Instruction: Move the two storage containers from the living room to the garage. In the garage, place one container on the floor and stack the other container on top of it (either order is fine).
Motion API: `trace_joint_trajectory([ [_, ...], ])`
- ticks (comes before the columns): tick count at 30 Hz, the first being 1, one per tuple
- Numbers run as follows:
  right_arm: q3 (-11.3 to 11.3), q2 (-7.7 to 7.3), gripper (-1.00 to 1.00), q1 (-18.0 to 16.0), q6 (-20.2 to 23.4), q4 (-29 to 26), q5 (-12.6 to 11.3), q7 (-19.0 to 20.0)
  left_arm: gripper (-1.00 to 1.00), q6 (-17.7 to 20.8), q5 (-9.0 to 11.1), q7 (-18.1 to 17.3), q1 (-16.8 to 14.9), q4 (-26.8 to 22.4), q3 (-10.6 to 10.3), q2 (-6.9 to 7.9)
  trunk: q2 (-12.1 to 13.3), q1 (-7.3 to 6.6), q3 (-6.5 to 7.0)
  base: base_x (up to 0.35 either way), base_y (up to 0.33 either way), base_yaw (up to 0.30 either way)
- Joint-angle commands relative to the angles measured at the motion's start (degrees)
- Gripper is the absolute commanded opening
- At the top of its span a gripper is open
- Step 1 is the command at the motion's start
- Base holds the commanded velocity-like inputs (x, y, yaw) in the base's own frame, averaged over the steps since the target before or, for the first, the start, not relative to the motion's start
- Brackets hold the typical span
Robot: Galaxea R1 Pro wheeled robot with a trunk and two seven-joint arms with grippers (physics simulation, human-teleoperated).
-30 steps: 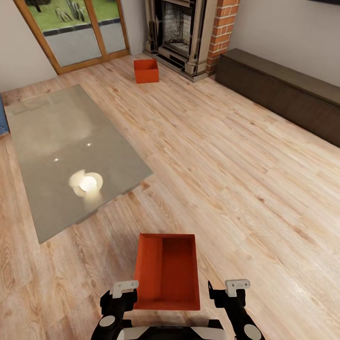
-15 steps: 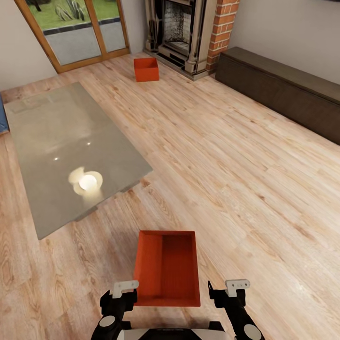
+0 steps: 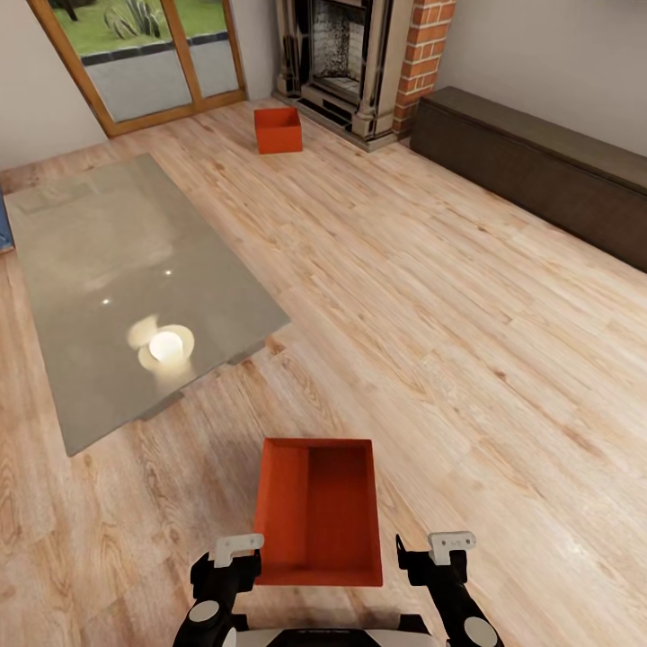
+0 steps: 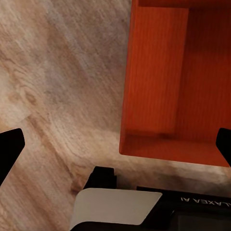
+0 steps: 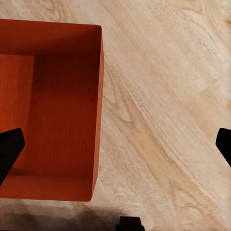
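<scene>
Barely anything shifts: the near storage container (image 3: 316,512) now sits a touch farther from my base on the wood-plank floor (image 3: 467,341), between my left gripper (image 3: 235,554) and right gripper (image 3: 431,554), both wide and empty. The second container (image 3: 277,130) waits beside the fireplace (image 3: 346,54).

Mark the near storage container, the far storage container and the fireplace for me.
near storage container (image 3: 316,508): head view, on its ribbed inner base.
far storage container (image 3: 278,132): head view, on its front wall, beside the hearth.
fireplace (image 3: 340,40): head view, on the dark firebox opening.
</scene>
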Motion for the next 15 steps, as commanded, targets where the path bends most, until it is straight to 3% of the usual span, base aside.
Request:
trace_joint_trajectory([
  [1, 0.1, -0.01, 1.00, 0.0, 0.4, -0.1, 0.5, -0.3, 1.00, 0.3, 0.4, 0.4, 0.0, -0.1, -0.1, 0.03, -0.4, 0.23, -0.22, 0.000, 0.000, 0.000],
  [15, 0.1, -0.01, 1.00, 0.0, 0.4, -0.1, 0.5, -0.3, 1.00, 0.3, 0.4, 0.4, 0.0, -0.1, -0.1, -0.04, -6.1, 3.30, -2.73, -0.079, 0.000, 0.000],
])
